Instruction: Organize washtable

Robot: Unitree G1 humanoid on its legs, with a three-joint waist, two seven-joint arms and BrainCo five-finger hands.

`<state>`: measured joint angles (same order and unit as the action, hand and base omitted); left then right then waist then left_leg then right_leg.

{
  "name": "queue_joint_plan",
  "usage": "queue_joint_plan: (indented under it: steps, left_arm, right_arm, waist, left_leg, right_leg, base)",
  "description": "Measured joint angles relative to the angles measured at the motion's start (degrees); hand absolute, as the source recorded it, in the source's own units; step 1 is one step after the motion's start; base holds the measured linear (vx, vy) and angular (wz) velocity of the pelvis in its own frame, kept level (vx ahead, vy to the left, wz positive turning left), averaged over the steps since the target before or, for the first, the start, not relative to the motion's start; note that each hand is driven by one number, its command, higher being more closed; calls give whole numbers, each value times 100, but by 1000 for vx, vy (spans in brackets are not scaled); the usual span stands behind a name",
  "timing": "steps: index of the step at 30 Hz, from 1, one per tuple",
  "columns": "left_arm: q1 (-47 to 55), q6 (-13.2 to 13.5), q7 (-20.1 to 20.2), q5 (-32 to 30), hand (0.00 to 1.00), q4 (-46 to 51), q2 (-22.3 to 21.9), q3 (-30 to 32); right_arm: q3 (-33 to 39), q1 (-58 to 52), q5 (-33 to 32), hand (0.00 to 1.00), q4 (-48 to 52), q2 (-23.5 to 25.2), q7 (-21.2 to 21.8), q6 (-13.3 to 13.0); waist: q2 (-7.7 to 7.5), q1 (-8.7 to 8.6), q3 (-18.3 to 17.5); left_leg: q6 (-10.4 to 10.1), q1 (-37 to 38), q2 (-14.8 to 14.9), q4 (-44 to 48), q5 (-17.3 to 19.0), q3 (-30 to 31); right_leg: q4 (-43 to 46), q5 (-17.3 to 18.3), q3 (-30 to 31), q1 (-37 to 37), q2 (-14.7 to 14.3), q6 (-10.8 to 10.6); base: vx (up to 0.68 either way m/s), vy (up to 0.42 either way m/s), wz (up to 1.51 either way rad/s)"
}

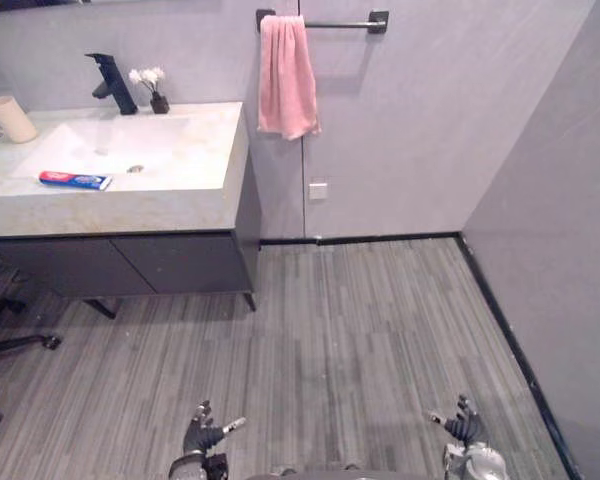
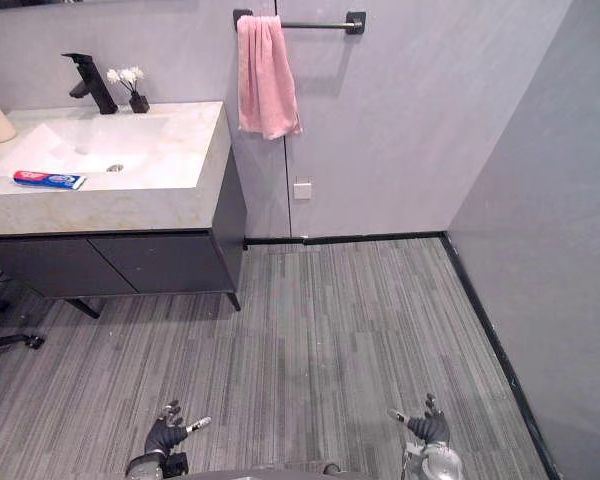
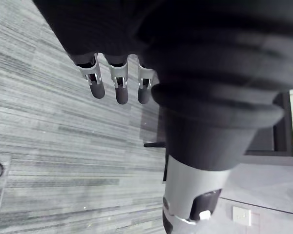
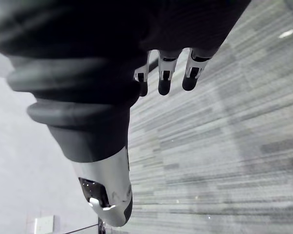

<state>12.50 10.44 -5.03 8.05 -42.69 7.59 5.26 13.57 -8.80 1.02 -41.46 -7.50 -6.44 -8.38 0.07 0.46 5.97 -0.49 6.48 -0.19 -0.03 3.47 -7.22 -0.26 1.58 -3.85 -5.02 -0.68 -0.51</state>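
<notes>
A toothpaste tube (image 1: 75, 180) lies flat on the pale desk (image 1: 180, 205), just in front of the basin (image 1: 110, 145). Its long axis runs across the basin's front, and the cap end is too small to tell. A cup (image 1: 10, 118) stands left of the basin, and a faucet (image 1: 112, 82) rises behind it. The left hand (image 1: 202, 435) and right hand (image 1: 464, 425) hang over the floor, well away from the basin. Their fingers are relaxed and empty, likely because the robot has not approached yet.

No readable text (tube (image 1: 75, 180) print illegible)
</notes>
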Motion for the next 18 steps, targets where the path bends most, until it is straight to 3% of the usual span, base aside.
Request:
queue_joint_plan:
  steps: [5,14,15,18]
  left_arm:
    - [10,29,14,-207,0,312,67,18]
    - [12,67,116,-215,0,452,61,67]
    - [35,67,115,-215,0,524,48,63]
    - [106,66,110,-213,0,719,41,58]
  right_arm:
    - [-42,59,433,0,238,-219,51,-21]
    - [-61,137,378,0,244,-238,115,-16]
    - [-62,143,358,0,244,-240,117,-12]
    - [-63,168,346,0,244,-239,116,-3]
  waist:
    - [83,-89,112]
    - [93,-132,192]
    - [102,-136,196]
    - [105,-125,206]
  left_leg:
    - [-1,160,-2,1,1,74]
    - [19,86,10,1,23,82]
    - [96,25,15,15,82,66]
    - [78,-154,25,139,204,-36]
  right_leg:
    - [-3,1,-89,-218,5,-4]
    - [-10,40,-89,-156,0,-51]
    - [-6,69,-79,-57,-7,-48]
    - [18,111,16,114,-9,-68]
  base:
    - [72,-12,7]
    - [-31,-15,0]
    - [-85,-18,-3]
    - [-73,-7,-15]
